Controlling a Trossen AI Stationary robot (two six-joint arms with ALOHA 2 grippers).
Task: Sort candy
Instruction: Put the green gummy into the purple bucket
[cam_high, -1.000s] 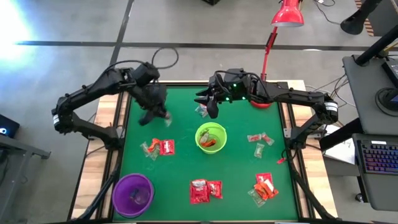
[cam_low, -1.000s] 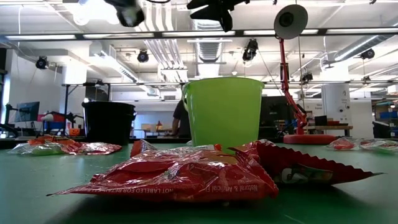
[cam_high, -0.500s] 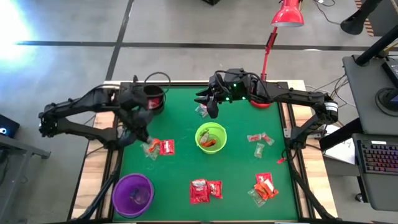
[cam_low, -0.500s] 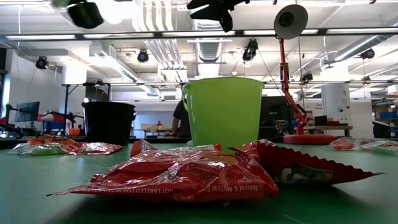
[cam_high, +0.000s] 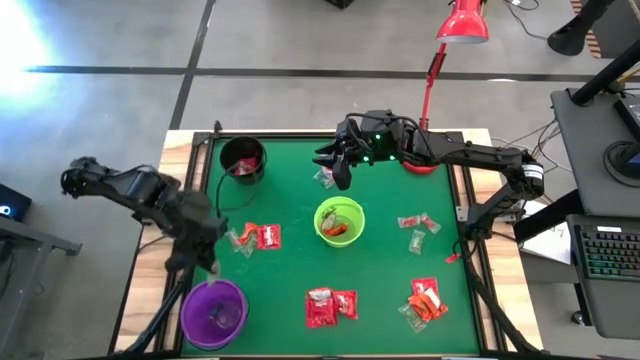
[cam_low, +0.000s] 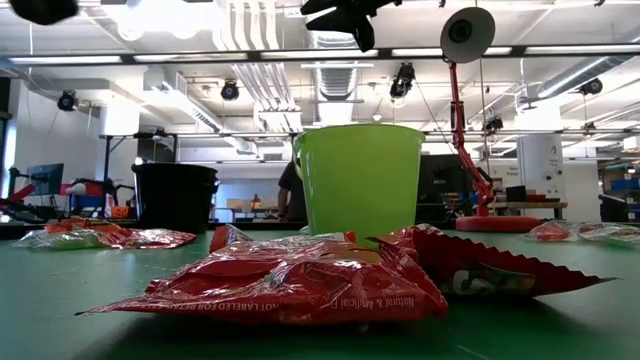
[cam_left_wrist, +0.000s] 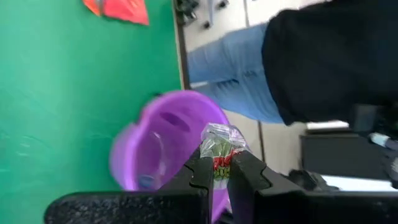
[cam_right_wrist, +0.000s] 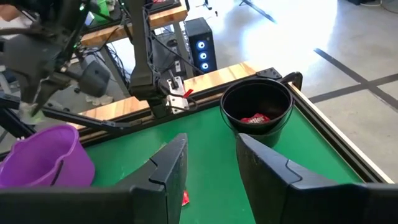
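red lamp, grey floor

Bright, even overhead light; strong glare burns out the floor at ten o'clock in the high view. The left wrist view is motion-blurred, the purple bowl smeared. In the low view the near red packet is soft, ceiling lights flare
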